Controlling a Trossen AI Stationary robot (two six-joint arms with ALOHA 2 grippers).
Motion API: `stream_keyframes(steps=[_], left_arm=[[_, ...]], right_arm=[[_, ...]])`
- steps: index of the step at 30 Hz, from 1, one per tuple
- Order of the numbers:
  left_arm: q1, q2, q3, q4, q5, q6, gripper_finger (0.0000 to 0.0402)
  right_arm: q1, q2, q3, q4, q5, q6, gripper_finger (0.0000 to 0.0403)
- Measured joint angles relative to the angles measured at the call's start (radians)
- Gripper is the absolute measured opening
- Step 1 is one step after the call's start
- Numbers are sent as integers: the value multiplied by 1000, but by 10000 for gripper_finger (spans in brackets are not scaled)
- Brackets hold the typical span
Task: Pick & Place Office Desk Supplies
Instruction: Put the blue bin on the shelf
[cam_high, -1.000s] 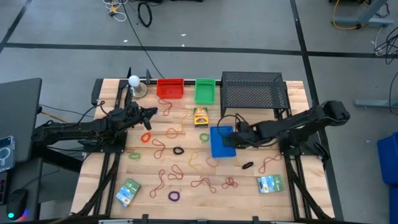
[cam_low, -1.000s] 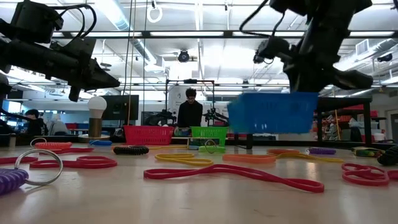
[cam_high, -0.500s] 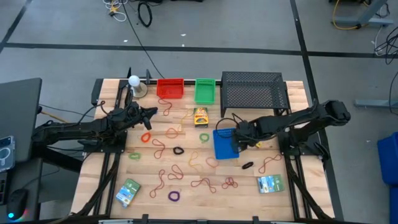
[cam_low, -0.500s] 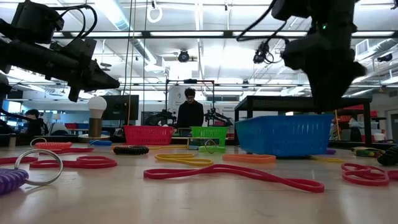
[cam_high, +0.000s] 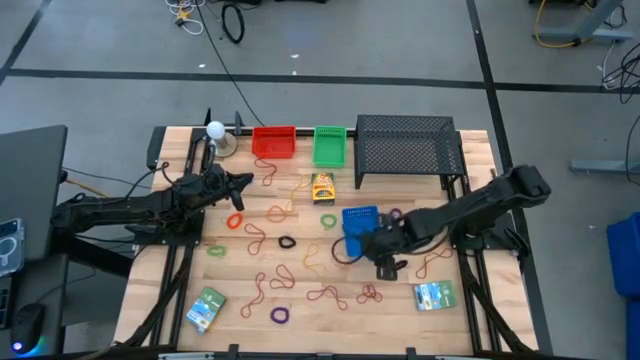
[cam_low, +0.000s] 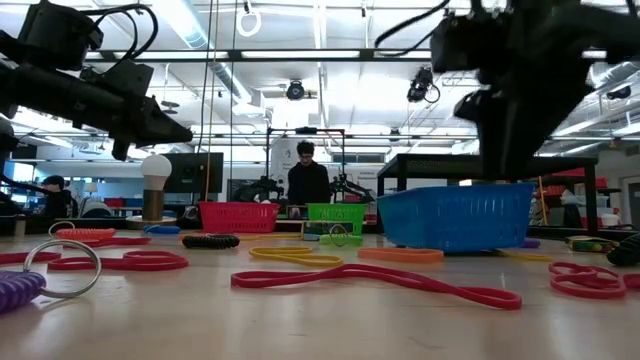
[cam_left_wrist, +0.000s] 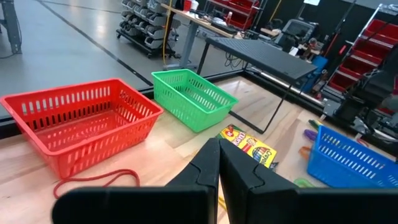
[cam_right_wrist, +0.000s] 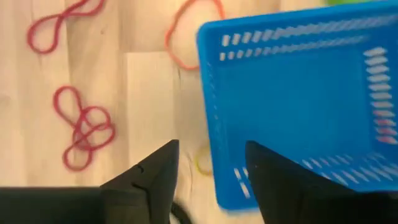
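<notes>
Having set the blue basket (cam_high: 357, 228) down on the worktop (cam_high: 300, 300) among scattered rubber bands (cam_high: 325, 295), right hand (cam_high: 386, 262) hanging released beside it, left hand (cam_high: 243, 182) waiting clenched, risking nudging the basket.

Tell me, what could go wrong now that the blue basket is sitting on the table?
The right end effector, open, hovers right at the blue basket's edge, so it might bump and shove it. An orange band runs up to the basket's wall and could get dragged along. The red bands lie close too and could snag.
</notes>
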Motion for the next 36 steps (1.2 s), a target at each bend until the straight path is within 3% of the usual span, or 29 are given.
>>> stream_keyframes(steps=[6,14,23,29,36], left_arm=[[0,15,0,-6,0,1,11],[0,28,0,-5,0,-7,11],[0,29,0,3,0,-30,11],[0,29,0,8,0,-37,11],[0,29,0,9,0,-45,11]], right_arm=[[0,112,0,56,6,1,147],[0,91,30,9,19,-18,14],[-42,-123,226,-288,78,-180,8],[-200,-294,354,-478,154,-329,6],[-535,-427,338,-687,186,-676,5]])
